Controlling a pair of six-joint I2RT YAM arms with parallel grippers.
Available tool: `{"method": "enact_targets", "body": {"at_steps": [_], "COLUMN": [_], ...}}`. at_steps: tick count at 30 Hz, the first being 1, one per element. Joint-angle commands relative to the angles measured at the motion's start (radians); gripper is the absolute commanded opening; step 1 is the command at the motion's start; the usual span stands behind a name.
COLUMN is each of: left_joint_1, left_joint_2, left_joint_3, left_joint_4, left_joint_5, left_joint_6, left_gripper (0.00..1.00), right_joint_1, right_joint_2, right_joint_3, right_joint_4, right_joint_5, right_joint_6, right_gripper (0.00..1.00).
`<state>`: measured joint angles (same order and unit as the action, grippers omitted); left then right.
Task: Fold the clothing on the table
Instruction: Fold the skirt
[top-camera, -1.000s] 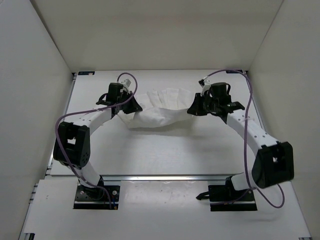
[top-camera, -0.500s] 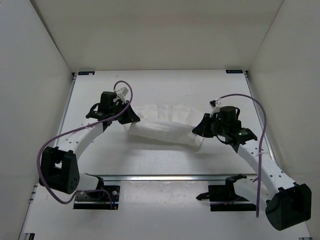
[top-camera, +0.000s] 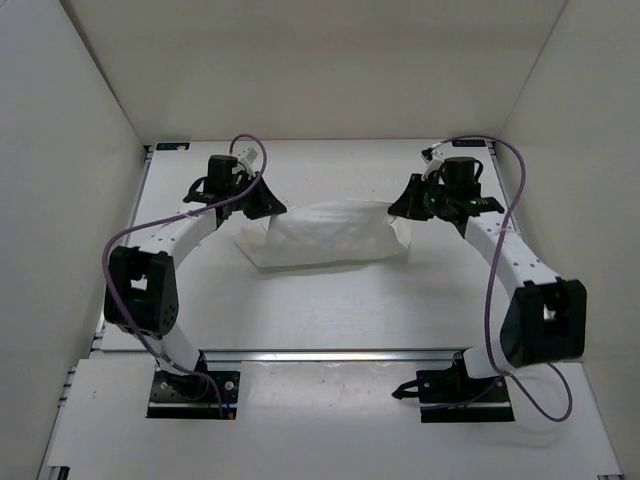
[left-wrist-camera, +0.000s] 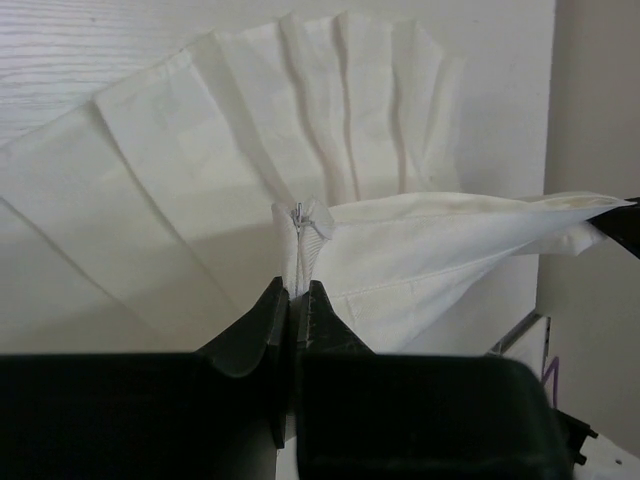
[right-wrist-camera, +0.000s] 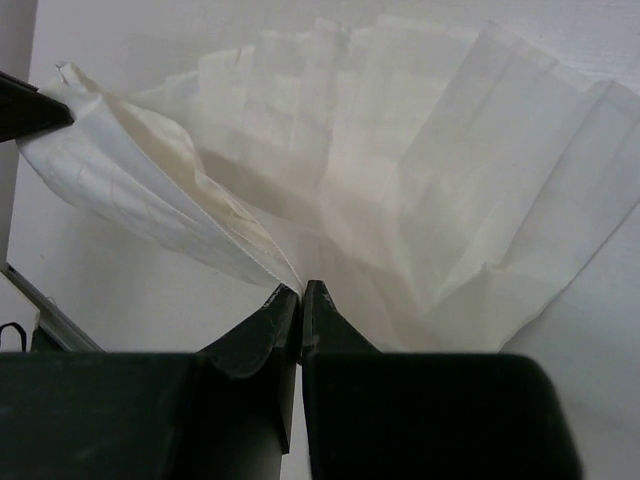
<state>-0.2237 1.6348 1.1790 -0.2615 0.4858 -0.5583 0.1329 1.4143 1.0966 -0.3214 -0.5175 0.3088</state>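
Seen from above, the left arm climbs from its base at 7 o'clock, elbows out at 9, and carries the left gripper at 11, aimed toward 3. The right arm mirrors it: elbow at 4, right gripper at 1, aimed toward 9. Both pinch the clothing, jaws nearly together.

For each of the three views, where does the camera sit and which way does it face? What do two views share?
Top external: above and behind the bases, looking down on the table; left arm and right arm show, left claw and right claw each pinching the clothing.
Left wrist: on the left wrist, looking along the shut left claw at the pleated clothing.
Right wrist: on the right wrist, looking along the shut right claw at the same clothing.
Shared: both wrist views show the lifted clothing edge between the claws.
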Motion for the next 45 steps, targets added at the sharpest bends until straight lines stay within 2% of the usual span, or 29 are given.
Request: {"method": "enact_targets", "body": {"at_steps": [1, 5, 18, 22, 26, 32, 38, 41, 45], "left_joint_1": [0.024, 0.032, 0.072, 0.052, 0.084, 0.069, 0.075, 0.093, 0.115], "left_joint_2": [0.046, 0.112, 0.180, 0.166, 0.125, 0.126, 0.086, 0.039, 0.019], "left_joint_3": [0.047, 0.037, 0.076, 0.029, -0.068, -0.059, -0.091, -0.124, -0.102], "left_joint_4": [0.018, 0.048, 0.045, 0.045, 0.088, 0.053, 0.067, 0.105, 0.113], "left_joint_5": [-0.055, -0.062, -0.122, -0.186, -0.199, -0.180, -0.168, -0.151, -0.165], "left_joint_6": [-0.018, -0.023, -0.015, -0.008, -0.029, -0.002, -0.003, -0.021, -0.045], "left_gripper": [0.00, 0.00, 0.00, 0.00, 0.00, 0.00, 0.00, 0.00, 0.00], "right_joint_1": [-0.009, -0.019, -0.010, -0.009, -0.007, 0.007, 0.034, 0.053, 0.057], "right_joint_2": [0.127, 0.293, 0.603, 0.637, 0.670, 0.644, 0.597, 0.611, 0.689], "right_joint_3": [0.112, 0.228, 0.623, 0.609, 0.623, 0.660, 0.597, 0.646, 0.818], "right_joint_4": [0.048, 0.019, -0.053, -0.054, -0.068, -0.071, -0.071, -0.068, -0.087], "right_joint_5": [-0.006, 0.007, -0.024, -0.010, -0.012, -0.015, -0.010, -0.018, -0.022], "right_joint_6": [-0.063, -0.085, -0.120, -0.122, -0.129, -0.132, -0.169, -0.171, -0.128], "right_gripper": [0.00, 0.00, 0.00, 0.00, 0.01, 0.00, 0.00, 0.00, 0.00]}}
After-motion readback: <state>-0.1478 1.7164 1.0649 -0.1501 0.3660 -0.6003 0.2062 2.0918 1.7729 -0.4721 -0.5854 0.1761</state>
